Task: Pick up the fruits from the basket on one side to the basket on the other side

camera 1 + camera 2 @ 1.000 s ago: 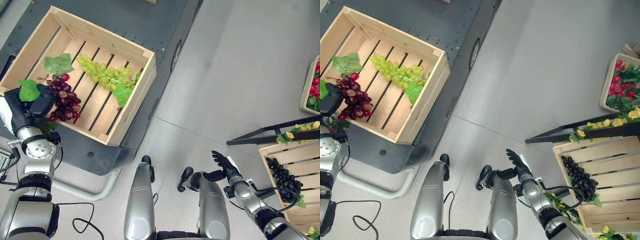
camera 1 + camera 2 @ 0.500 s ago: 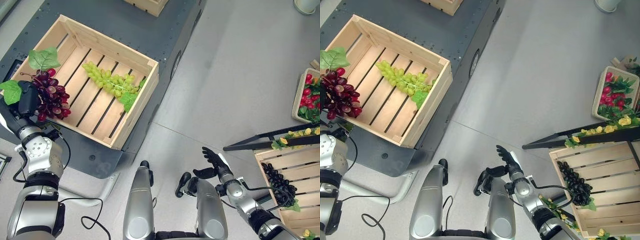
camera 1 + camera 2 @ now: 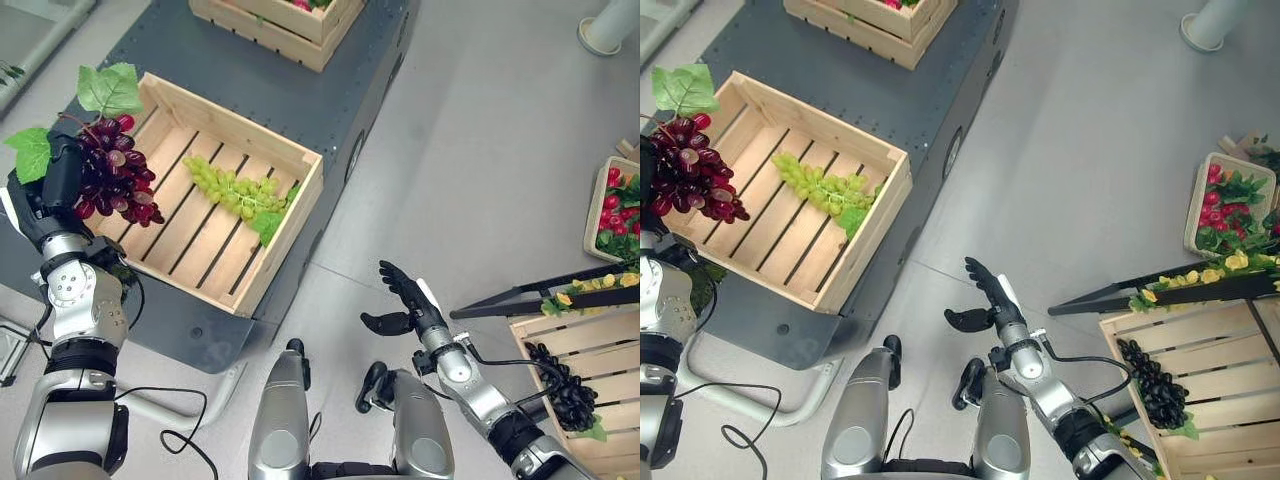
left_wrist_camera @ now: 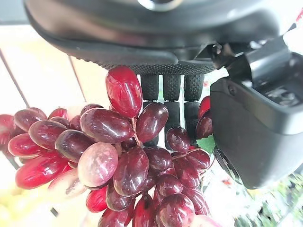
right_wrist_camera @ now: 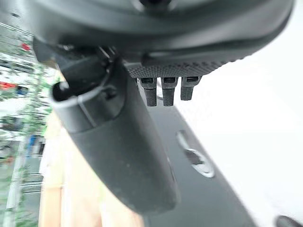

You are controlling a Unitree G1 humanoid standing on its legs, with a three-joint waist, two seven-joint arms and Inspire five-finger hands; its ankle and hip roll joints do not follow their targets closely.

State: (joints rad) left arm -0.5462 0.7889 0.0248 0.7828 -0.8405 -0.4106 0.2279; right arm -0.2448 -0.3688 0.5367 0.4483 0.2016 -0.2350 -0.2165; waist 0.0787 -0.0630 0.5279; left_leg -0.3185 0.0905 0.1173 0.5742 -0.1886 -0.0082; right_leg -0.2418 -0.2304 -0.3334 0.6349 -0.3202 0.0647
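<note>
One bunch of pale green grapes (image 3: 235, 190) already lies on the slats of the light wooden slatted crate (image 3: 300, 158) on the dark grey platform (image 3: 330, 95), toward the crate's right wall. In the left eye view the left hand (image 3: 55, 180) is curled round a bunch of dark red grapes with green leaves (image 3: 112, 180), holding it over the crate's left edge, not yet set down. By my reading, that bunch remains to be released, and a cluster of black grapes (image 3: 565, 385) waits in the wooden crate at the lower right (image 3: 535, 335). A black bar with yellow flowers (image 3: 560, 290) crosses just above that crate and may hinder a reach.

From the right eye view, the right hand (image 3: 985, 295) hangs over bare floor, fingers spread and empty.

The left wrist view shows dark fingers (image 4: 171, 101) behind the red berries.

A small tray of red fruit (image 3: 1220, 205) sits at the far right.
</note>
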